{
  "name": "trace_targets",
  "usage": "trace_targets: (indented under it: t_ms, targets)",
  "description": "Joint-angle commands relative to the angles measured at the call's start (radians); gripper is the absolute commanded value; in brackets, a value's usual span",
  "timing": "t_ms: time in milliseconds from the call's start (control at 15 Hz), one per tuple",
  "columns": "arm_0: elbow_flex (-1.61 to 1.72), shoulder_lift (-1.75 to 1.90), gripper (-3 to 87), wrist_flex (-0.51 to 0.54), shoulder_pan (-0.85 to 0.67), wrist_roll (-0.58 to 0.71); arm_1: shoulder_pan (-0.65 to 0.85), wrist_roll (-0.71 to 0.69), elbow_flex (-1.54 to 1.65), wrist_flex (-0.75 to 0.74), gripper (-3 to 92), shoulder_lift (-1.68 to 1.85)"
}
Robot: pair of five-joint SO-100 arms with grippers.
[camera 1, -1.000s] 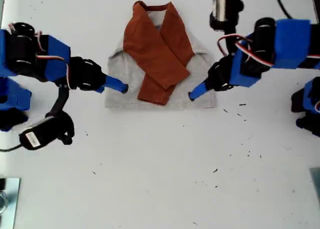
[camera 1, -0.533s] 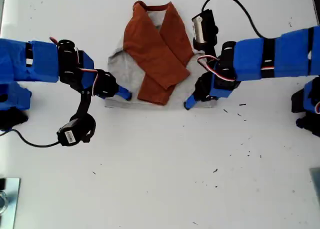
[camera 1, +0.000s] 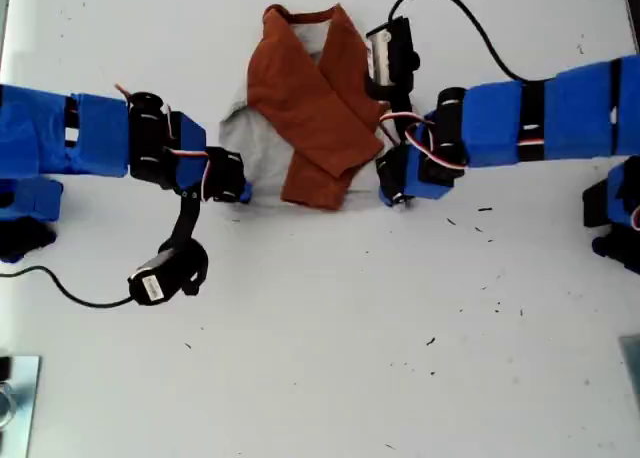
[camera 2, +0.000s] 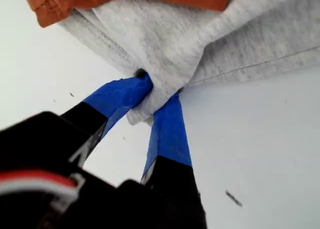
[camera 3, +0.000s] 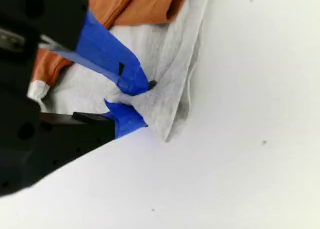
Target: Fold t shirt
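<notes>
You're seeing first gripper [camera 2: 159, 96] and second gripper [camera 3: 131, 103] each pinching shirt [camera 1: 312, 128] hem corner; white table [camera 1: 330, 358] underneath.

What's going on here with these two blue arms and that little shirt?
Two robot arms are working on folding a small t shirt that lies on a white table. Its rust-orange sleeves are already crossed over the grey body. My first gripper is shut on one lower corner of the grey hem, and my second gripper is shut on the other. In the exterior view the arms reach in from opposite sides.
</notes>
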Motion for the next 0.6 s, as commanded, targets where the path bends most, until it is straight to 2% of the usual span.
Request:
trace_targets:
  t_ms: [0,200,333,400,533]
  targets:
    - [-0.031,0.069,-0.3,0.02,0.163,-0.048,-0.132,-0.009,0.008,0.132,3.2,0.16]
    - [-0.135,0.077,-0.3,0.101,0.373,-0.13,-0.357,0.094,-0.049,0.233,3.2,0.296]
    - [-0.181,0.12,-0.3,0.121,0.463,-0.149,-0.443,0.152,-0.155,0.287,3.2,0.298]
    - [-0.186,0.169,-0.3,0.132,0.469,-0.153,-0.42,0.133,-0.204,0.291,3.2,0.298]
    - [-0.144,0.333,-0.3,0.138,0.394,-0.115,-0.267,0.037,-0.227,0.261,3.2,0.298]
